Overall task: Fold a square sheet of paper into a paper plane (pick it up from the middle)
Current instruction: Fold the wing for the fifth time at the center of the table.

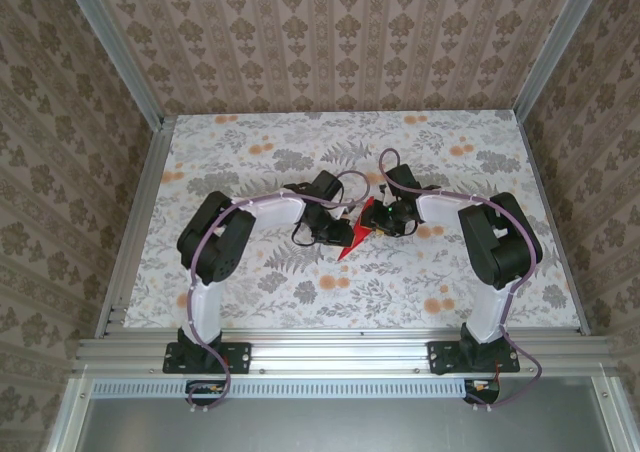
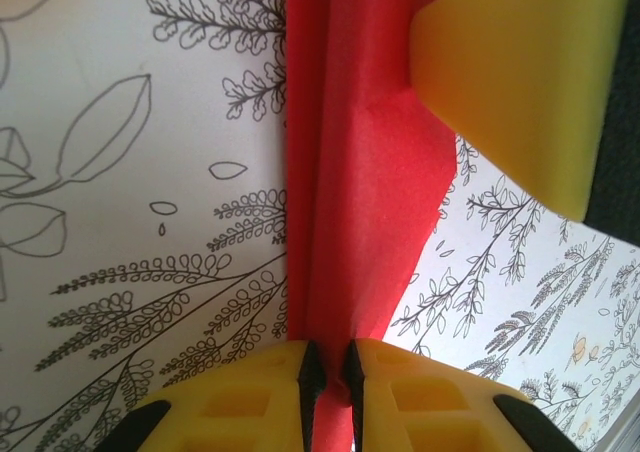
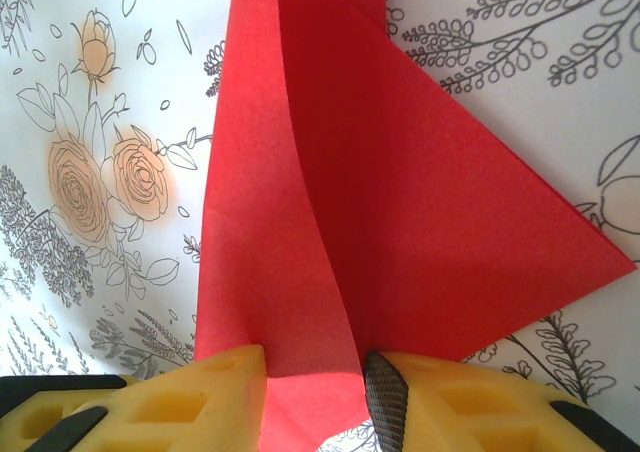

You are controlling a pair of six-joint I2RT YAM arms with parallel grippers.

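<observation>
The paper plane (image 1: 350, 240) is a folded red dart with long creases, just above the floral table between both arms, its tip pointing toward the near edge. My left gripper (image 1: 333, 228) (image 2: 328, 372) is slightly open around the folded paper plane (image 2: 350, 172), pads not yet pinching its narrow spine. My right gripper (image 1: 386, 217) (image 3: 312, 397) stands open around the other end; the red paper plane (image 3: 400, 192) passes through the gap and its crease touches the black pad (image 3: 385, 397). One yellow right fingertip (image 2: 510, 72) rests against the paper in the left wrist view.
The floral tabletop (image 1: 300, 292) lies below the paper. Aluminium frame rails (image 1: 330, 344) run along the near edge and sides, with patterned walls behind. Both arms bend inward toward the middle of the table.
</observation>
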